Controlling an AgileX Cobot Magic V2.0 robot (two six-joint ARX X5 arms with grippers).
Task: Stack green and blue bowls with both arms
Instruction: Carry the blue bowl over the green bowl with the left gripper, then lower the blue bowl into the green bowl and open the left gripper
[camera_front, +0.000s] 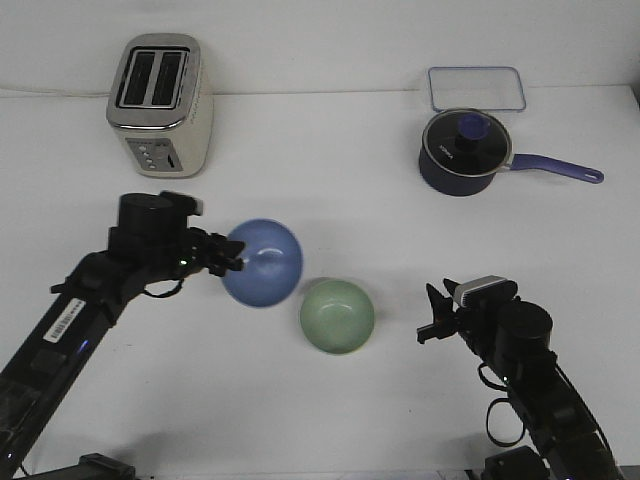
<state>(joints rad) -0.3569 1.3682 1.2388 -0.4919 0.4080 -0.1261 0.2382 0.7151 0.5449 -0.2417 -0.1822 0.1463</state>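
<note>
The periwinkle blue bowl (265, 262) is tipped with its opening towards the camera, left of the table's middle. My left gripper (232, 256) is shut on its left rim and holds it. The pale mint green bowl (337, 316) stands upright on the white table just below and to the right of the blue bowl, close to it. My right gripper (430, 318) is to the right of the green bowl, apart from it, with its fingers spread and nothing between them.
A cream and silver toaster (160, 105) stands at the back left. A dark navy saucepan (462, 152) with a purple handle is at the back right, with a clear container lid (477, 88) behind it.
</note>
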